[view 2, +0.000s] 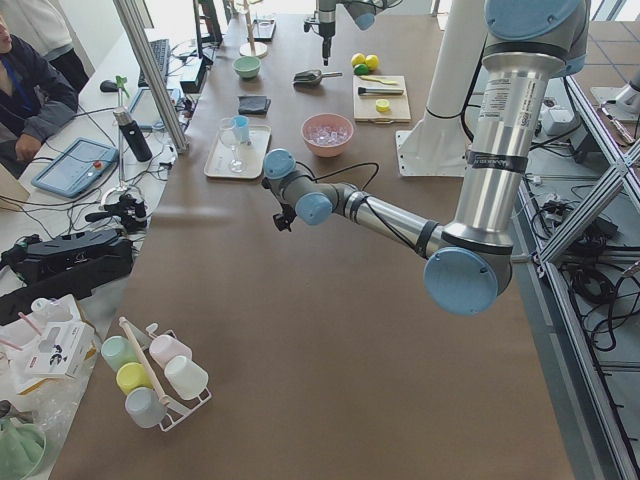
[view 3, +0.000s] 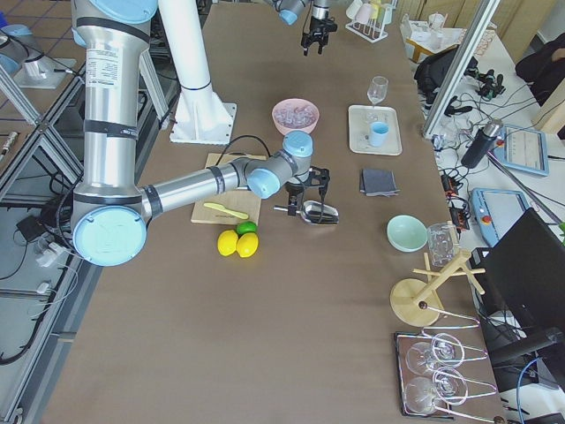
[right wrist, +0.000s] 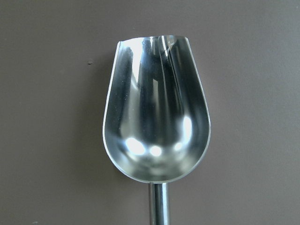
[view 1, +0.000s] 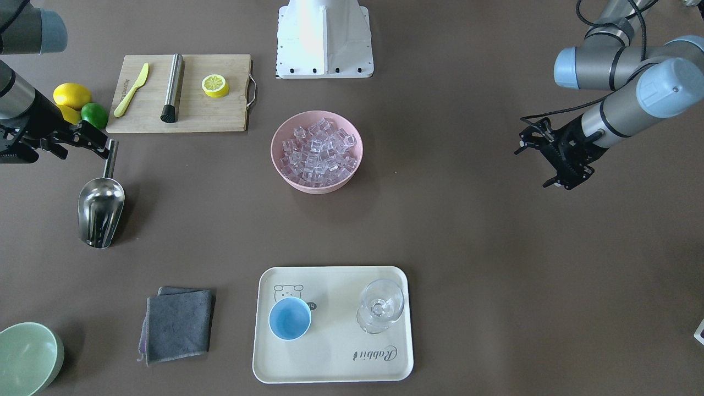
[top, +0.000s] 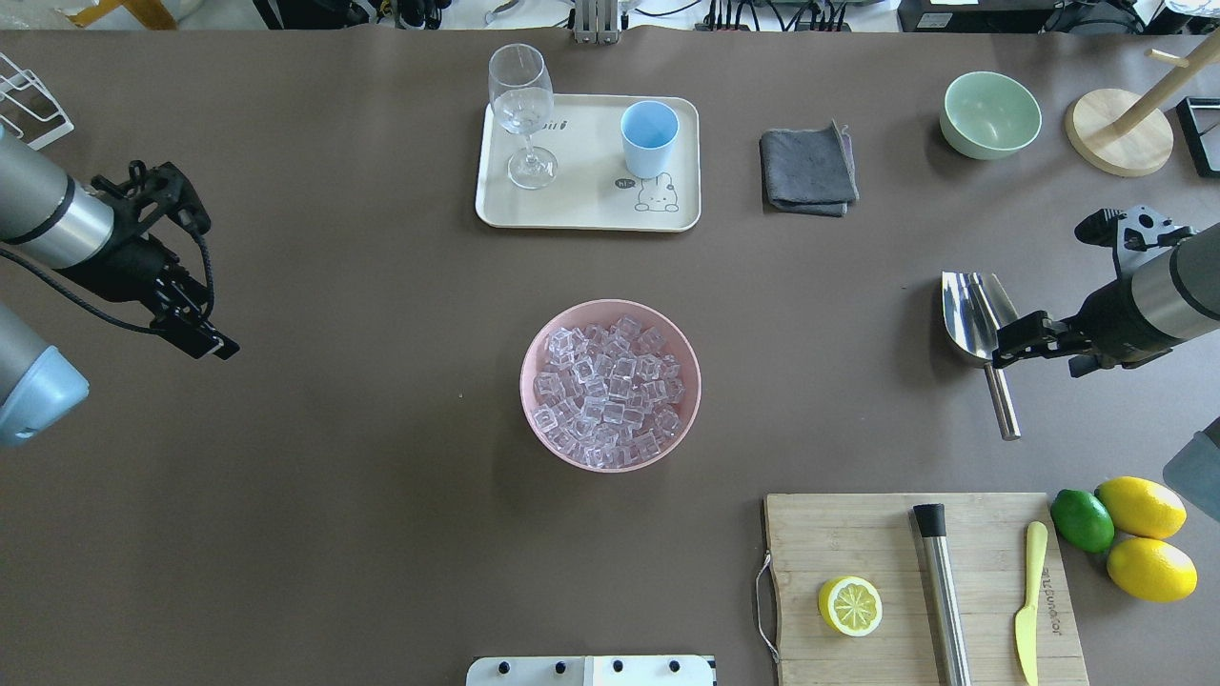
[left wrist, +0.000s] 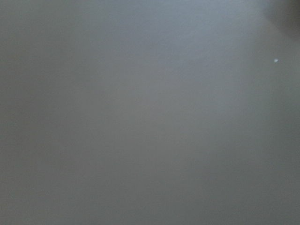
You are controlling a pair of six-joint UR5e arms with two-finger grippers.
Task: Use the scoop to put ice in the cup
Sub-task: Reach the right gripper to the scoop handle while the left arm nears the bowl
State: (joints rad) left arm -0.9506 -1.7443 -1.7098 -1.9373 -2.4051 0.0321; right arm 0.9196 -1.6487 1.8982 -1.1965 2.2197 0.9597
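You see scoop (top: 967, 310) lying on table near robot's-right end, midway between long edges, mouth toward far edge. Right gripper (top: 1010, 348) sits at its handle; you can't tell whether clamped or loose. Left gripper (view 1: 532, 168) hangs spread, holding nothing, near left end. Ice (top: 610, 391) heaped in pink bowl (top: 534, 419) at table centre. Cup (top: 649, 138) upright on tray (top: 581, 205) at middle of far edge, beside wine glass (top: 520, 105).

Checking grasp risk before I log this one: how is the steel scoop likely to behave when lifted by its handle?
The scoop looks like rigid polished metal, so its thin round handle may be slippery and could twist in a grip. The deep trough is much bigger than the handle, so it will probably hang front-heavy.
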